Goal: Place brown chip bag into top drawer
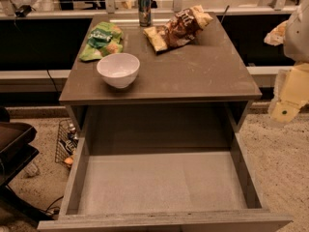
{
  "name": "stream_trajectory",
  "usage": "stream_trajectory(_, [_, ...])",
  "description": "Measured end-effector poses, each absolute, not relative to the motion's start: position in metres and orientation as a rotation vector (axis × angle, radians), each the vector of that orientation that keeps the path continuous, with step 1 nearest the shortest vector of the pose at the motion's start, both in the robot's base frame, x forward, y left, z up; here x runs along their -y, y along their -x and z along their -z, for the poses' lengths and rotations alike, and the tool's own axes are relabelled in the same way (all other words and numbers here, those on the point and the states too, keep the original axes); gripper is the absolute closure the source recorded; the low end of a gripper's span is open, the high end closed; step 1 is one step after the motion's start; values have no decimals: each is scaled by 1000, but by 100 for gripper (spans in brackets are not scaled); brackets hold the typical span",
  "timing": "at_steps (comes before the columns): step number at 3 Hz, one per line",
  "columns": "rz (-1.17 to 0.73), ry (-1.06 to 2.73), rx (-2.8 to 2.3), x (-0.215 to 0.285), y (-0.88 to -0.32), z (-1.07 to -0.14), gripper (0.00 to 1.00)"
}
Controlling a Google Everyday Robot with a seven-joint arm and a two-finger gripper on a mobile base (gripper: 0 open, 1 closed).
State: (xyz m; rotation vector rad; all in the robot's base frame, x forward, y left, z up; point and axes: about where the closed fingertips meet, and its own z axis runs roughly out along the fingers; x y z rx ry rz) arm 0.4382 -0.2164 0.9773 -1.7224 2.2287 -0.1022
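Pincer (288,94) is at the right frame edge, off the tabletop's (203,71) right edge, roughly level with its front right corner. It's mostly cut off by the frame, but released.

Brown chip bag (179,28) lies crumpled near the tabletop's back edge, right of centre. Its lettering is hard to read.

Green chip bag (102,40) is near the back left corner. Can (144,7) stands upright at the back edge between the two bags. White bowl (118,69) sits towards the front left corner, just in front of the green bag.

Top drawer (164,182) is pulled out below the front edge, pale bottom exposed. Its front panel is clipped by the lower frame edge.

Probably a wire basket (65,141) left of the cabinet, half hidden behind the drawer side.
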Motion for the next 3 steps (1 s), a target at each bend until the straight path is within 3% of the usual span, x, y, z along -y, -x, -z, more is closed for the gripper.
stream_trajectory(1, [114, 1715, -2229, 216, -440, -978, 0])
stream_trajectory(2, [247, 1623, -2236, 212, -463, -988, 0])
stream_trajectory(3, [507, 1378, -2195, 233, -517, -1009, 0])
